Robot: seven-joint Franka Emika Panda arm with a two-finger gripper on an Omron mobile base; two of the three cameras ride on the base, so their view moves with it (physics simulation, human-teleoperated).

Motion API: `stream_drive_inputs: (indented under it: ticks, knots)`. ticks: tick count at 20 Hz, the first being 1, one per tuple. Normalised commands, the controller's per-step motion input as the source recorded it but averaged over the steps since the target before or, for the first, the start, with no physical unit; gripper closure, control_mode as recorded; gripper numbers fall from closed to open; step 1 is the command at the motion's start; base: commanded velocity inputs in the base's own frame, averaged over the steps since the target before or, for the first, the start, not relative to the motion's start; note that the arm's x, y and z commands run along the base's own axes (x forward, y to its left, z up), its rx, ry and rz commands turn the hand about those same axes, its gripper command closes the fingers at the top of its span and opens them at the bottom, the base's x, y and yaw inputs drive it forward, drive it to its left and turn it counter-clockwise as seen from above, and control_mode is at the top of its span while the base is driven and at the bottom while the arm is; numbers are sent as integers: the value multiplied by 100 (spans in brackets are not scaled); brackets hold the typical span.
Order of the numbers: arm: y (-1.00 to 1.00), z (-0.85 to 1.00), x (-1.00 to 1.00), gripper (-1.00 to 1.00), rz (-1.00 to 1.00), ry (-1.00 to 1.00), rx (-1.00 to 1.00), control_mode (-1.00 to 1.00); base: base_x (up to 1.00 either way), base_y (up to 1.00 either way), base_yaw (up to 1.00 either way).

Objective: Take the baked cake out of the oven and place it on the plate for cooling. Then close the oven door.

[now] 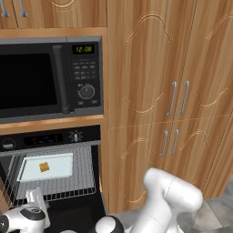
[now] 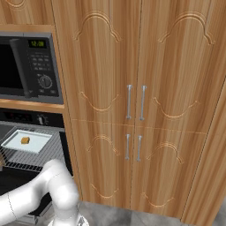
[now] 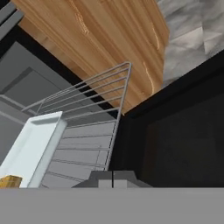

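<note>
The cake (image 1: 44, 167) lies on a tray (image 1: 59, 169) on the oven (image 1: 50, 168) rack (image 1: 84, 175), below the microwave (image 1: 50, 79).

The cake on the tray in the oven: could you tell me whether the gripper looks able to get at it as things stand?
Probably yes. The oven door is down, the wire rack is exposed, and nothing covers the cake on its tray. The gripper sits at the rack's front edge, but its jaws are shut and must open first.

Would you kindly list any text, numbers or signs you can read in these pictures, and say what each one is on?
"12:08", in green digits: clock on the microwave, as best it reads.
Microwave keypad: labels too small to read.
Oven control strip: red marks and knob markings too blurred to read.
</note>
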Motion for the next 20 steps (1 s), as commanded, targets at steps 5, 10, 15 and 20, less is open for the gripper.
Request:
stream_drive_inputs:
  ticks: [5, 10, 15, 20]
  knots:
    - [3, 51, 13, 100, -6, 0, 1, -100, 0, 0, 0]
    - [-7, 32, 2, 100, 18, 0, -2, -100, 0, 0, 0]
    - [-16, 37, 0, 100, 31, 1, 0, -100, 0, 0, 0]
    - [-21, 42, 8, 100, 25, 12, 0, -100, 0, 0, 0]
